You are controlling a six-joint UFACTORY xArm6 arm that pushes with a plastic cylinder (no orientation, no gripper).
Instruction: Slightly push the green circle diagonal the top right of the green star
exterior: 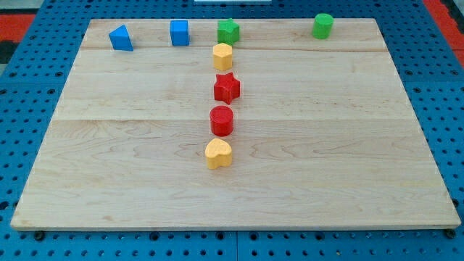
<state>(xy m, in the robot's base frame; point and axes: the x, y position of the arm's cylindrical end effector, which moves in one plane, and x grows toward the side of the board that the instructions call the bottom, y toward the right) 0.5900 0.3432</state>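
The green circle [323, 25] stands near the view's top right edge of the wooden board [348, 167]. The green star [228, 30] sits at the view's top centre, well to the left of the circle and at about the same height. My tip does not show in the camera view, and no part of the rod is visible.
A blue triangle-like block [121, 38] and a blue cube [179, 32] sit at the view's top left. Below the green star runs a column: a yellow hexagon-like block [222, 56], a red star [226, 88], a red cylinder [222, 120], a yellow heart [218, 154].
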